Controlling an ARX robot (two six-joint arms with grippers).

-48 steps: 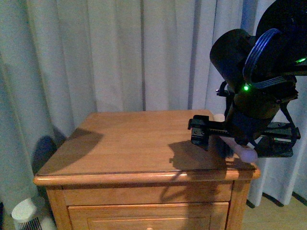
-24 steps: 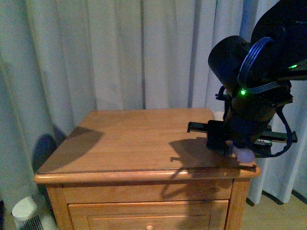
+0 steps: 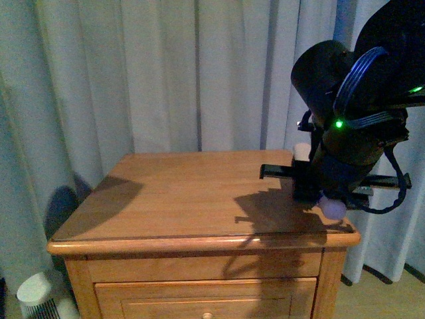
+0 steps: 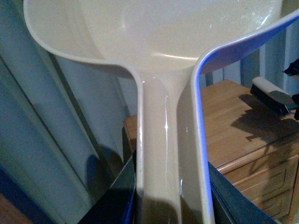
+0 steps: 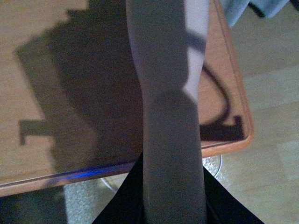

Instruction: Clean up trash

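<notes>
Gripping dustpan (image 4: 163,116) handle with left fingers (image 4: 114,198), closed snug around it. Clamping brush (image 5: 170,116) handle with right fingers (image 5: 126,203), closed likewise, above right edge of wooden nightstand (image 3: 172,193).

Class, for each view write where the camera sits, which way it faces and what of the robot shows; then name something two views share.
Front view: on the robot's body, facing the nightstand and curtains; right arm shows.
Left wrist view: on the left wrist, looking along the dustpan in the left gripper toward the nightstand.
Right wrist view: on the right wrist, looking down the brush in the right gripper onto the nightstand's corner.
Shared: front and left wrist views both show the brush.
</notes>
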